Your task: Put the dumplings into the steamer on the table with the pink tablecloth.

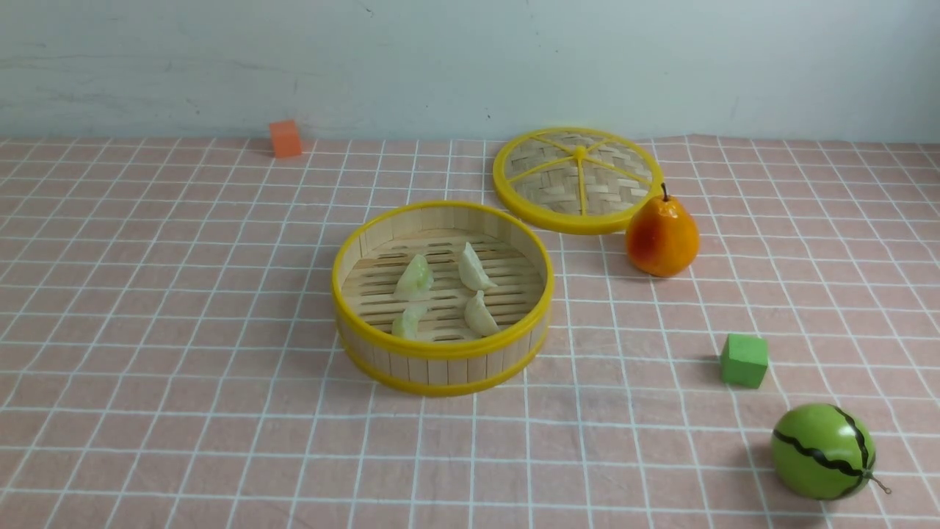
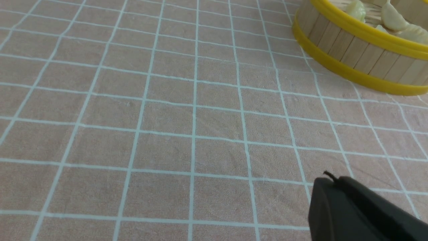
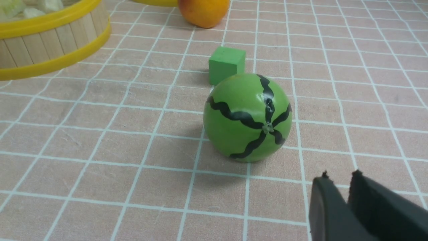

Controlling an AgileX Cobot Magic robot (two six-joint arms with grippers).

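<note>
The steamer point(image 1: 440, 353) stands mid-table on the pink tablecloth point(image 1: 183, 294). Inside it lie two pale green dumplings point(image 1: 416, 278) point(image 1: 408, 321) and two cream-white dumplings point(image 1: 474, 270) point(image 1: 480, 314). Neither gripper shows in the front view. In the left wrist view my left gripper point(image 2: 331, 179) is shut and empty, low over bare cloth, apart from the steamer point(image 2: 354, 50). In the right wrist view my right gripper point(image 3: 339, 175) is part open and empty, just short of the toy watermelon point(image 3: 247, 117), with the steamer point(image 3: 50, 36) far off to one side.
The flat woven lid point(image 1: 579, 178) lies behind the steamer. A toy pear point(image 1: 661, 236) stands beside the lid. A green cube point(image 1: 744, 360) and the watermelon ball point(image 1: 822, 451) sit at the front right. An orange cube point(image 1: 285, 138) sits at the back left.
</note>
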